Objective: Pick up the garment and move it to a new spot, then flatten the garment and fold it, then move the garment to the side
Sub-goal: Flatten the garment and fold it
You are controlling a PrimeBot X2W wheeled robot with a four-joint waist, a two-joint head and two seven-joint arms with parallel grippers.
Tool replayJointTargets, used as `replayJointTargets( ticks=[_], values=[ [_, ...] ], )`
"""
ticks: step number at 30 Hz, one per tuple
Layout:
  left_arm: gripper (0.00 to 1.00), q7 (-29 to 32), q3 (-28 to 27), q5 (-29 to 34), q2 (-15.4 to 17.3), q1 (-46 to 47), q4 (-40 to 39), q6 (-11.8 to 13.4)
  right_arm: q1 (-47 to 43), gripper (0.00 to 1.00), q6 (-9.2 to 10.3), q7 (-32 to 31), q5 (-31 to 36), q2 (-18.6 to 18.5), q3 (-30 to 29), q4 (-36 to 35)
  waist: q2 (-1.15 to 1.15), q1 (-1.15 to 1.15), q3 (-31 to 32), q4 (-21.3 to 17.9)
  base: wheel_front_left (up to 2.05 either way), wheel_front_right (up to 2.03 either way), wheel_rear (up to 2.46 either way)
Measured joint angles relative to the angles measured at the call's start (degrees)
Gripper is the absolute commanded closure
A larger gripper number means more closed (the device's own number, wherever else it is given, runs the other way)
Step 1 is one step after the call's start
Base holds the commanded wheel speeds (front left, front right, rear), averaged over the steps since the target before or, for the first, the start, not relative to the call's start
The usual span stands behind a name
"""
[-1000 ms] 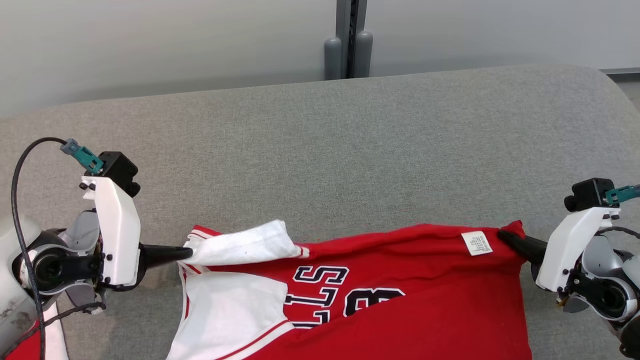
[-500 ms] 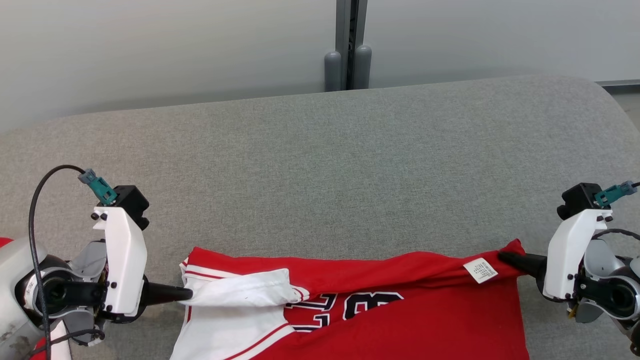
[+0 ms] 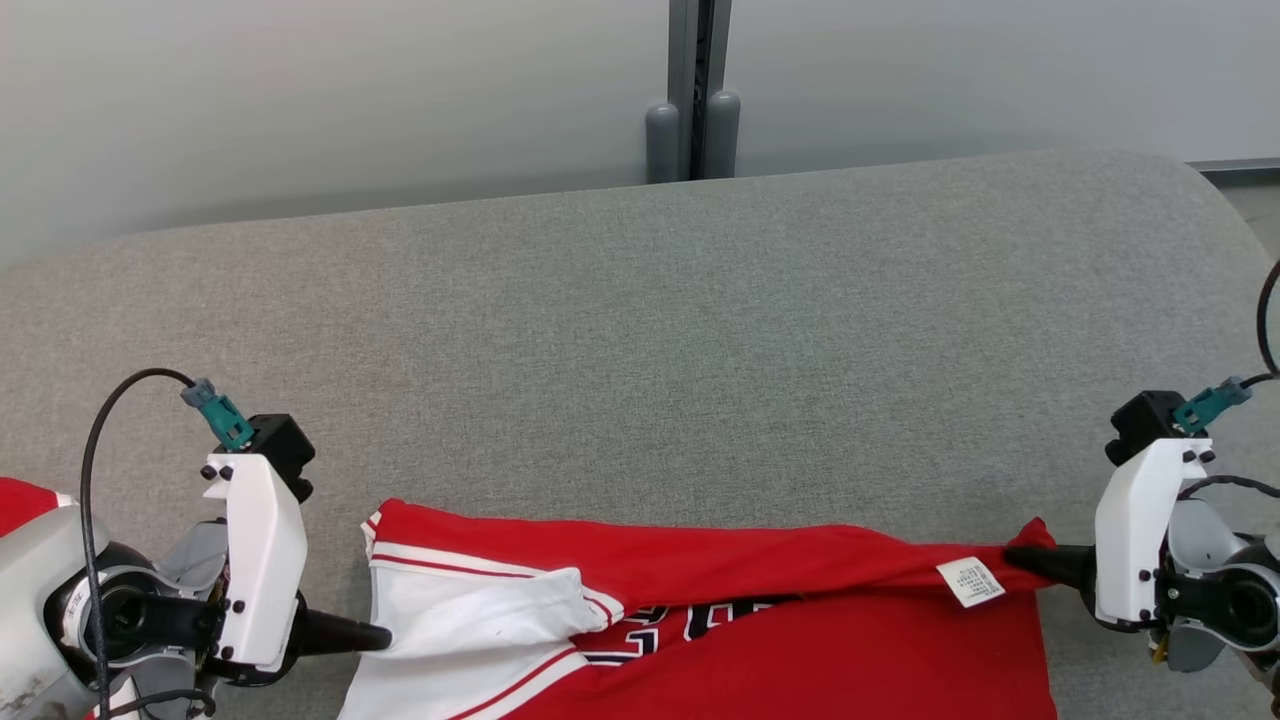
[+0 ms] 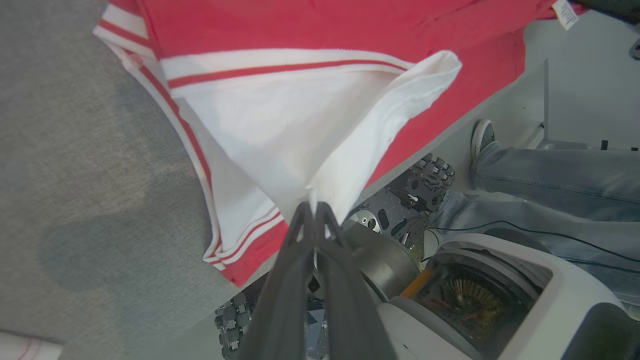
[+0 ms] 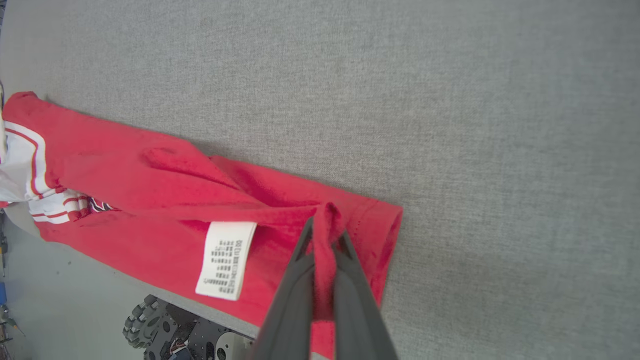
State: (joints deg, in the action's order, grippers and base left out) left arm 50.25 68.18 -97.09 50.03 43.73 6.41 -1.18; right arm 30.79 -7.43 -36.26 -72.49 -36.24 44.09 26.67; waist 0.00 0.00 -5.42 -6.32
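My left tool (image 3: 385,637) and right tool (image 3: 1010,553) stay clenched on opposite ends of the garment (image 3: 760,560), drawing its stretched edge nearer me across the grey surface (image 3: 640,330). Folding seems underway, with the move to the side still ahead.

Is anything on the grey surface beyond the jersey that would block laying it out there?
Nothing visible does. The left gripper is shut on the jersey at its white sleeve, the right gripper at its red corner, and the grey surface beyond lies bare.

Bright even light, soft shadows, sharp focus, wide-angle wrist distortion
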Motion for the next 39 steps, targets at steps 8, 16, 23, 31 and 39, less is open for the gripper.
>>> replayJointTargets(
  ticks=[8, 16, 23, 31, 39],
  values=[
    [1.00, 1.59, 0.48, -0.54, 0.04, -0.14, -0.30, 0.25, 0.01, 1.00, 0.00, -1.42, 0.97, 0.77, 1.48, 0.52, 0.00, 0.00, -0.13, -0.23, 0.00, 0.00, 0.00],
    [0.48, 2.07, 1.02, -0.69, -0.07, -1.24, -0.14, 0.49, 0.01, 0.00, 0.00, -2.05, 1.46, 1.16, 1.68, 1.88, 0.00, 0.00, -0.18, -0.37, 0.00, 0.00, 0.00],
    [0.00, 1.90, 1.35, -0.87, -0.60, -2.53, 0.71, 0.59, -1.57, 0.00, 0.00, -1.81, 1.20, 0.78, 1.01, -0.15, 0.00, 0.00, 0.71, -0.50, 0.00, 0.00, 0.00],
    [0.00, -3.50, -2.26, -1.35, -0.13, -2.26, 0.60, -0.07, -4.35, 0.00, 0.01, 9.71, 2.33, -1.72, -4.83, -4.71, 0.00, 0.00, 1.50, -0.93, 0.00, 0.00, 0.00],
    [0.00, -20.87, -7.80, 4.80, 0.29, -2.49, -0.29, -1.69, -9.04, 0.00, 0.01, 24.48, 5.76, -0.68, -12.40, -5.37, 0.00, 0.00, 0.92, -1.44, 0.00, 0.00, 0.00]
  ],
)
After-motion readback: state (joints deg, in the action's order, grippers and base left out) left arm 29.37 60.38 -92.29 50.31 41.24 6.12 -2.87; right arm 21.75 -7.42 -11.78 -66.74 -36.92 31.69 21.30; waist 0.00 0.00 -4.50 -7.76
